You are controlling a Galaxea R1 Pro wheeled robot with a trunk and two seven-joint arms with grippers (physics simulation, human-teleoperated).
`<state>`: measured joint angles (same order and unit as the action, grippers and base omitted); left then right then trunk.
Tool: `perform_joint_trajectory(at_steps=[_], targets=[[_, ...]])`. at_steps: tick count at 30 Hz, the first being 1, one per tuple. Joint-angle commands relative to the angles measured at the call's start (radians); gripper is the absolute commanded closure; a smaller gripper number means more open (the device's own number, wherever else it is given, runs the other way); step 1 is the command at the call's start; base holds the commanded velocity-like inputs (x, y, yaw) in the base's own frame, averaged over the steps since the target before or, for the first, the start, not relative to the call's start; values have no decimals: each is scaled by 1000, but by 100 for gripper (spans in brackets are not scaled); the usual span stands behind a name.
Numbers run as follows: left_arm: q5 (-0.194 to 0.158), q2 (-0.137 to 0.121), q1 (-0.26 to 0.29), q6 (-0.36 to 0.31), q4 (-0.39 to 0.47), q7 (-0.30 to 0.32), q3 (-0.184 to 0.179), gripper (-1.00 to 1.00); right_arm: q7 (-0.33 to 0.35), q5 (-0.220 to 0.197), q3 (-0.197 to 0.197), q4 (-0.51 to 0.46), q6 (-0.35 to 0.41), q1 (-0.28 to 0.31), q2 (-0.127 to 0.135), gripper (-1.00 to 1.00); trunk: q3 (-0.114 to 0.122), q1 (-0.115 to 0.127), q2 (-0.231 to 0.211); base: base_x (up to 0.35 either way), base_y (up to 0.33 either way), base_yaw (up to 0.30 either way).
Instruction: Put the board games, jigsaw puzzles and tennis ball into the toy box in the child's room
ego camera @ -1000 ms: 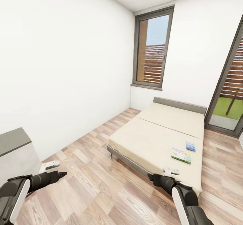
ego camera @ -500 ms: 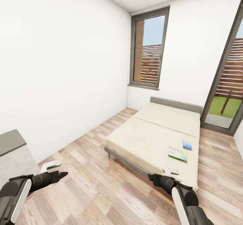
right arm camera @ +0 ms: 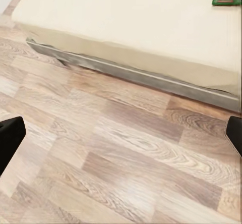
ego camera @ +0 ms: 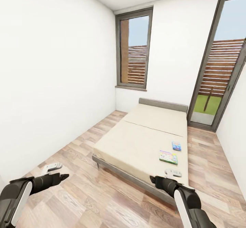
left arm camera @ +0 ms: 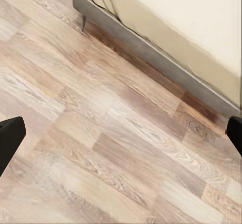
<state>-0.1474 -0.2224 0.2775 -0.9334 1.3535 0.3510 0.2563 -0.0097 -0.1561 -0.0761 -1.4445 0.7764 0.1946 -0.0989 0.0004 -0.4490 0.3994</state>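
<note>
The floor (ego camera: pixel 102 193) under me was wood plank, grain plain to see, with a soft low sheen. The bed (ego camera: pixel 143 135) wore smooth matt beige cloth over a dull grey frame that could have been metal or painted board; I could not tell which. Two board games (ego camera: pixel 168 157) on it looked like printed card, slightly glossy. My fingers (left arm camera: pixel 10 138) were matt black, plastic by the look. The walls (ego camera: pixel 51 84) were flat matt white.
</note>
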Motion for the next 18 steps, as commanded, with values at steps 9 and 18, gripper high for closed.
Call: perform_joint_trajectory(at_steps=[9,18], targets=[[-6,0,0,-6,0,-1,1,-100,-1,-7,-7,0,4,1,-1,-100,0,-1,1,321,-27,-279],[-6,1,0,-5,0,-1,0,-100,-1,-7,-11,3,4,1,-1,-100,0,-1,1,307,-150,-280]])
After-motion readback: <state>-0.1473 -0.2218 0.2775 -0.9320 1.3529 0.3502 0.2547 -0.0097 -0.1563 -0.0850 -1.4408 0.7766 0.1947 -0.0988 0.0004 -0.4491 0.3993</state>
